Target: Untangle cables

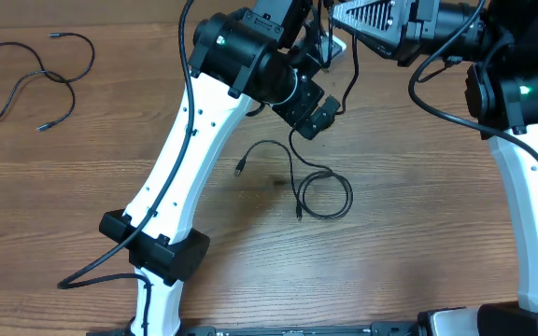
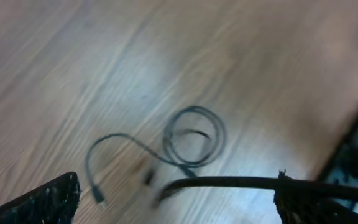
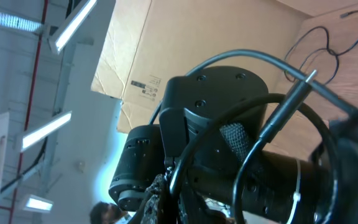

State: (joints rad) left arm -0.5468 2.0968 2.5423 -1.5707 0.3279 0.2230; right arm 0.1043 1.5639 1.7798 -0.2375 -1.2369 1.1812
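hanging spread, left claw (image 2: pixel 178 186) over looped cable (image 2: pixel 194 137), overhead adds far-left cable (image 1: pixel 35 79), right claw (image 3: pixel 166 202) pressed together

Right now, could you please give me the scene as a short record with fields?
surface: wooden table
left gripper: open, above the table
right gripper: shut, apparently on the lifted cable
lifted cable: crosses the gap between the left gripper's fingers in its wrist view
looped cable: lying mid-table, one plug end free
separate cable: loose at the far left

Matt black cables (image 1: pixel 294 177) on wood-grain table (image 1: pixel 82 187) (smooth).
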